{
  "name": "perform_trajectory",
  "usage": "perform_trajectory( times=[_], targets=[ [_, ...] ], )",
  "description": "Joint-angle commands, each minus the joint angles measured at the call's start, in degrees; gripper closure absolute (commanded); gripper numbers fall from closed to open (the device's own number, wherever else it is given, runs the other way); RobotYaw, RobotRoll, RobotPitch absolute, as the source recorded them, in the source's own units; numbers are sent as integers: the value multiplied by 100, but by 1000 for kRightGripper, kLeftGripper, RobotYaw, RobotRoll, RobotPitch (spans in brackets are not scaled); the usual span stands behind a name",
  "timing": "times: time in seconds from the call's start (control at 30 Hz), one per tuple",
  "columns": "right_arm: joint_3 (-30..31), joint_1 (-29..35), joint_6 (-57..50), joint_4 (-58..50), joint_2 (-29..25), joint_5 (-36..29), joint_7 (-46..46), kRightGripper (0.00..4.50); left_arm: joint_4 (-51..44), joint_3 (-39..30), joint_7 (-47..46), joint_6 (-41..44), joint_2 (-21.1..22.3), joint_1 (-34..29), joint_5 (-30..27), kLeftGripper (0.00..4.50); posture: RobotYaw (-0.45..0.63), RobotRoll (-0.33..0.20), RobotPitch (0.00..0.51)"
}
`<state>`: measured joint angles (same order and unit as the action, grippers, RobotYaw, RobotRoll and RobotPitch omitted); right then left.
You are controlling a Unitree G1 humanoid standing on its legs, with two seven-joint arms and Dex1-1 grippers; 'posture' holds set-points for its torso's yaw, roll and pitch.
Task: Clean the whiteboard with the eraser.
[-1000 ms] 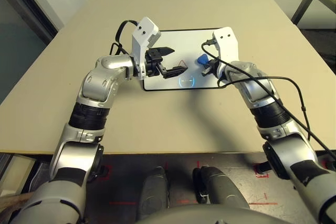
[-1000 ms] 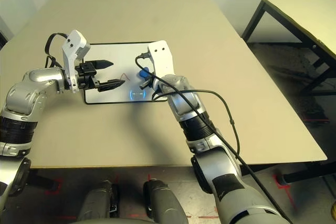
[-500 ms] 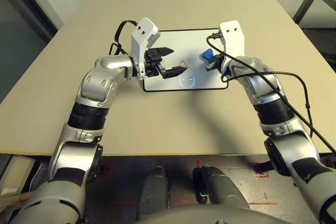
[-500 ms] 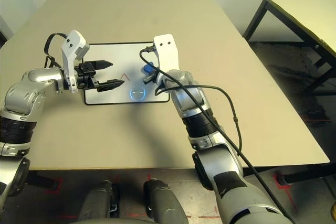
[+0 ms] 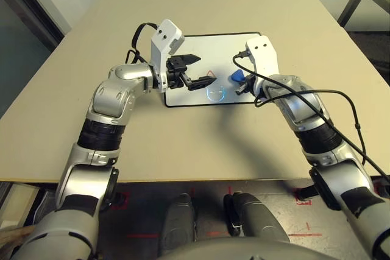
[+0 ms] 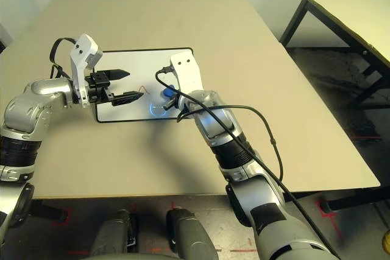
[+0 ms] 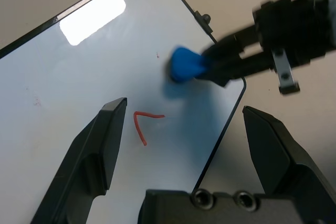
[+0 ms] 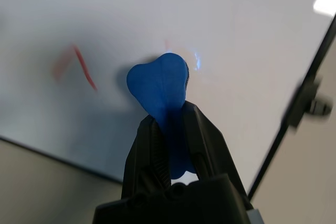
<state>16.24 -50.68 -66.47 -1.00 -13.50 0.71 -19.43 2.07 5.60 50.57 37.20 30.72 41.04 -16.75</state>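
Right wrist view: right gripper (image 8: pixel 169 129) clamps the small bright blue waisted eraser (image 8: pixel 160 85), tip pressed to the black-framed white whiteboard (image 5: pixel 213 50) near a red mark (image 7: pixel 142 124) to wipe it. Left gripper (image 7: pixel 189 145) hovers over the board, fingers spread, holding nothing.

1 whiteboard (image 5: pixel 213 50), 1 eraser (image 5: pixel 235 75), 2 end effectors, left (image 5: pixel 203 70) and right (image 5: pixel 242 81), 2 tables (image 5: pixel 183 138)
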Motion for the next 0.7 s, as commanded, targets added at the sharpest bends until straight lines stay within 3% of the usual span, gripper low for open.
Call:
perform_trajectory(
  times=[0.03, 0.33, 0.7],
  targets=[
    [-254, -212, 165, 108, 106, -40, 107, 3964, -54, -10, 5, 4, 48, -31, -12, 0, -10, 0, 96],
    [-102, 35, 357, 523, -7, 96, 136, 3964, -102, -14, -15, 36, 34, -37, -31, 0, -6, 0, 98],
    [280, 268, -388, 121, -125, -45, -101, 3964, -179, -16, -58, 90, 52, -69, -86, 0, -7, 0, 100]
  ],
)
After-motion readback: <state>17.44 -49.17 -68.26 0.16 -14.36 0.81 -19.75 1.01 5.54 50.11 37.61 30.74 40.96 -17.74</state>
